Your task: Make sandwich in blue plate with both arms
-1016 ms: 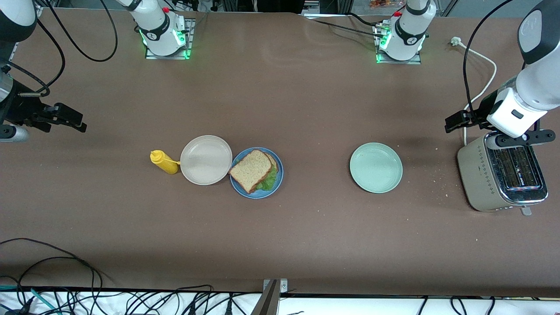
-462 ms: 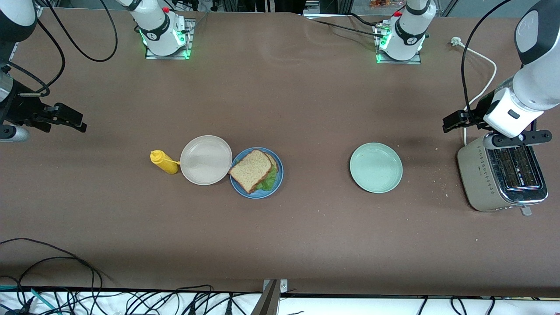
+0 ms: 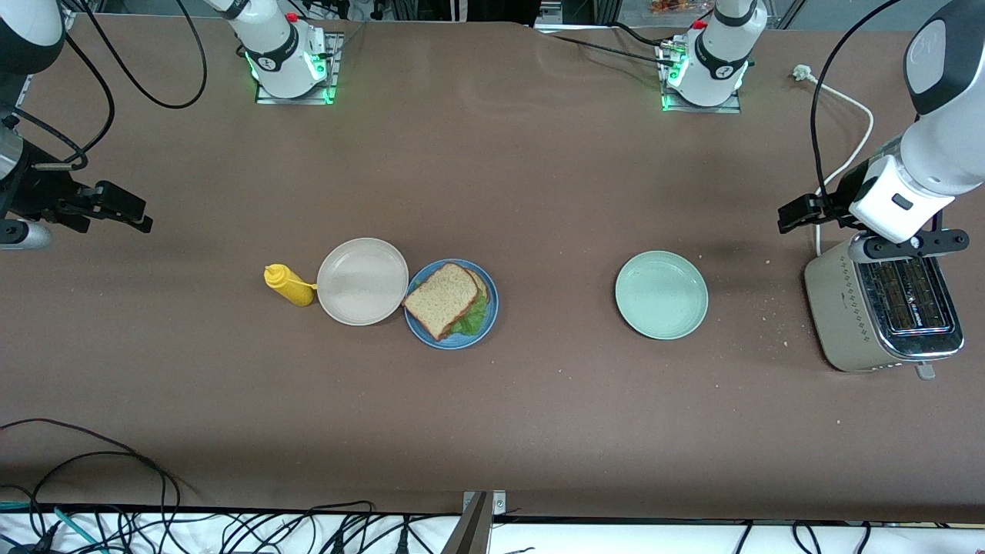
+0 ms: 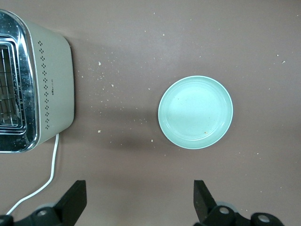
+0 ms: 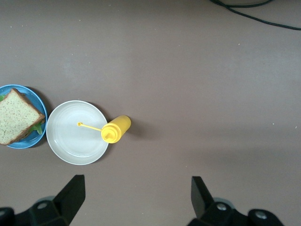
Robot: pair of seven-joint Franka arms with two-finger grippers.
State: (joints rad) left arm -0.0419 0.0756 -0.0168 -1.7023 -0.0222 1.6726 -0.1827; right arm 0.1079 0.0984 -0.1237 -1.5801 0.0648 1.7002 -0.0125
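Observation:
The sandwich (image 3: 445, 298) lies on the blue plate (image 3: 492, 309) in the middle of the table: brown bread on top, green lettuce showing at the edge. It also shows in the right wrist view (image 5: 16, 123) on the blue plate (image 5: 28, 143). My left gripper (image 3: 796, 214) is open and empty, up over the table beside the toaster, its jaws wide apart in the left wrist view (image 4: 139, 202). My right gripper (image 3: 127, 208) is open and empty over the right arm's end of the table, and shows in its own wrist view (image 5: 136, 195).
A beige plate (image 3: 362, 281) touches the blue plate, with a yellow squeeze bottle (image 3: 288, 285) beside it. A mint-green plate (image 3: 661, 295) sits toward the left arm's end. A toaster (image 3: 885, 312) with a white cord (image 3: 846, 165) stands there, with crumbs scattered near it.
My left gripper has shifted very slightly beside the toaster. The right arm, the sandwich and the plates have not moved.

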